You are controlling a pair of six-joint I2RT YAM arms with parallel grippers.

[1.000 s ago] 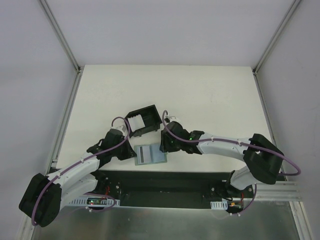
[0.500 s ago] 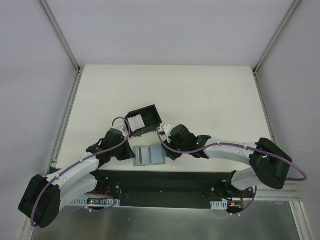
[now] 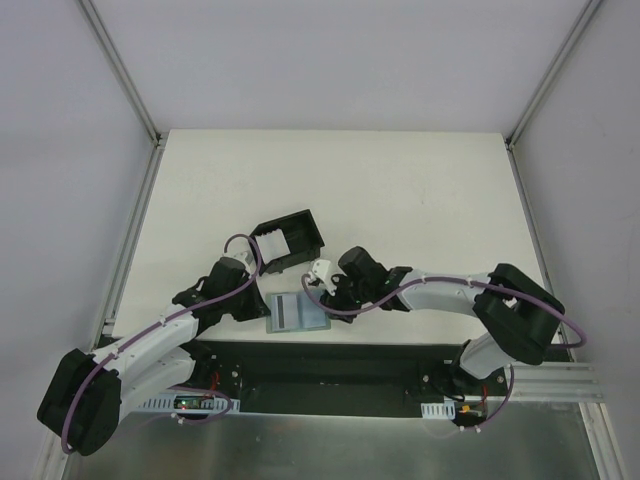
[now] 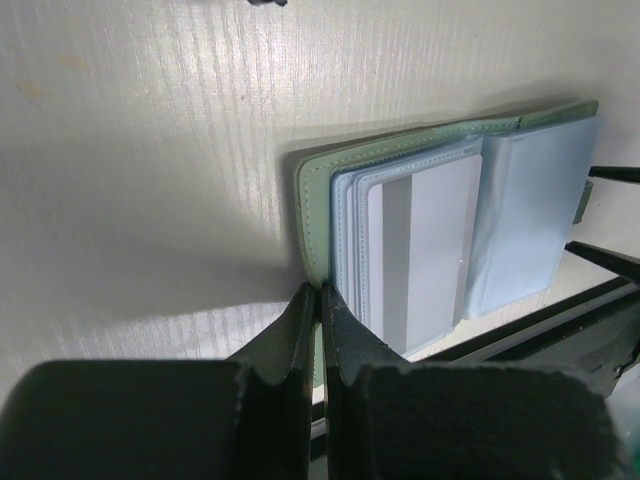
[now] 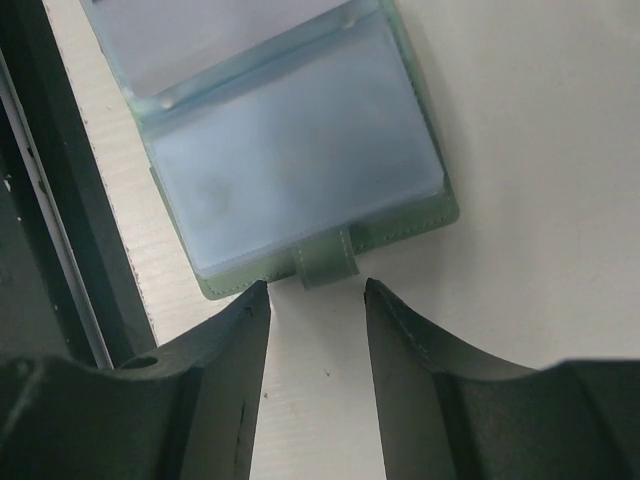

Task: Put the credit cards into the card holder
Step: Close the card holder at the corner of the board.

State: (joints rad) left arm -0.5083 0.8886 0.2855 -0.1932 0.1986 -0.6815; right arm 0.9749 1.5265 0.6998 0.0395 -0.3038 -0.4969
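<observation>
Obs: striped credit card point(image 4: 430, 250) tucked in grey-green card case point(image 4: 312, 190) nr table point(image 3: 400, 190) front, black open box point(image 3: 290, 243) just behind; L gripper point(image 4: 321, 295) clamped on case cover, R gripper point(image 5: 316, 290) jaws apart astride snap tab point(image 5: 328, 260), holding nothing; card prob light, stiff, slick, so pinch an exposed edge

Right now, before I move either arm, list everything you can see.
open box: one, black, on the table beyond the case.
case: one, grey-green, lying open at the table's near edge.
card: one for sure, whitish with a grey stripe, on the case's open page; the light-blue page beside it may hold another, cannot tell.
table: one, white, under everything.
base plate: one, black, along the table's near edge.
left gripper: one, black, shut, tips at the case's left edge.
right gripper: one, black, open, a finger on each side of the case's tab.
</observation>
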